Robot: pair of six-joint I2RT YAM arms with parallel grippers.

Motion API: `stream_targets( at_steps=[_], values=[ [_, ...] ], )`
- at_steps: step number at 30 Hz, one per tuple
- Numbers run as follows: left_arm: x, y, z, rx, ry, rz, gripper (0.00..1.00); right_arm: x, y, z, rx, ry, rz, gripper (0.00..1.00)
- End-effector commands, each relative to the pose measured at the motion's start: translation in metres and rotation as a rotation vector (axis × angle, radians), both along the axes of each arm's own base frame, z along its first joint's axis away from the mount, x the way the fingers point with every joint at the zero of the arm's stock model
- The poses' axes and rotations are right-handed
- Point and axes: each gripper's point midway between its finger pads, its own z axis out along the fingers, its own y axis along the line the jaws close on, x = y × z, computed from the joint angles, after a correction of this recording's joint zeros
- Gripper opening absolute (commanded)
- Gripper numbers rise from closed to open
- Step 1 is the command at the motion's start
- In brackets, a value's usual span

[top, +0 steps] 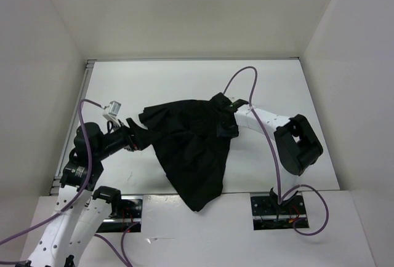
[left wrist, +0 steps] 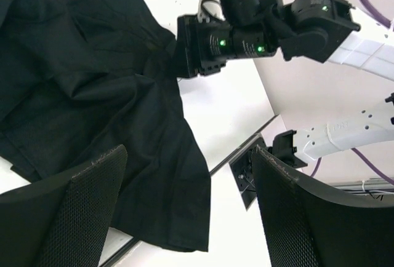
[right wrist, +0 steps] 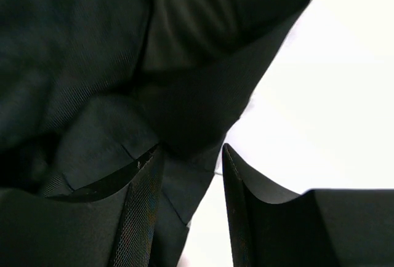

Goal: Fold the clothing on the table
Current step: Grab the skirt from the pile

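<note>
Two spread claws: left claw beside the clothing, right claw straddling its edge

clothing: plain black | table: plain white | cables: purple | arm shells: white

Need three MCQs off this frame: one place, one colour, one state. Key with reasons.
1. Where does the clothing reach on the table?
A) the far-left corner
B) over the near edge
C) the right rim
2. Colour of the clothing?
A) red
B) white
C) black
3. State of the left pincer?
A) open
B) shut on the clothing
C) out of view
Key: B, its tip hangs past the near edge; C, plain black fabric; A, jaws spread wide, nothing gripped.
</note>
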Motion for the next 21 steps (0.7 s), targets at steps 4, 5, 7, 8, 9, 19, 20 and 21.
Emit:
stream_targets(
  at_steps=[4, 5, 7, 8, 9, 19, 20, 21],
  values=[
    [-0.001, 0.000, 0.015, -0.009, -0.045, 0.001, 0.89, 0.029, -0.004, 0.041, -0.054, -0.153, 0.001, 0.47],
    [-0.001, 0.000, 0.015, -0.009, -0.045, 0.001, 0.89, 0.029, -0.004, 0.041, -0.057, -0.153, 0.009, 0.47],
    [-0.001, -0.001, 0.015, -0.015, -0.038, 0.002, 0.89, 0.029, -0.005, 0.033, -0.071, -0.134, 0.011, 0.47],
    [-0.001, -0.001, 0.015, -0.015, -0.038, 0.002, 0.89, 0.028, -0.006, 0.026, -0.087, -0.115, 0.021, 0.47],
    [-0.001, -0.001, 0.011, -0.014, -0.029, 0.002, 0.89, 0.030, -0.004, 0.026, -0.081, -0.125, 0.020, 0.47],
    [0.000, 0.000, 0.011, -0.033, -0.020, 0.016, 0.83, 0.048, 0.026, 0.006, 0.004, -0.123, 0.106, 0.38],
    [0.000, 0.000, 0.011, -0.033, -0.020, 0.016, 0.82, 0.051, 0.031, 0.008, 0.021, -0.137, 0.122, 0.33],
    [0.000, 0.000, 0.011, -0.033, -0.020, 0.016, 0.82, 0.052, 0.034, 0.004, 0.028, -0.131, 0.145, 0.28]
  ],
)
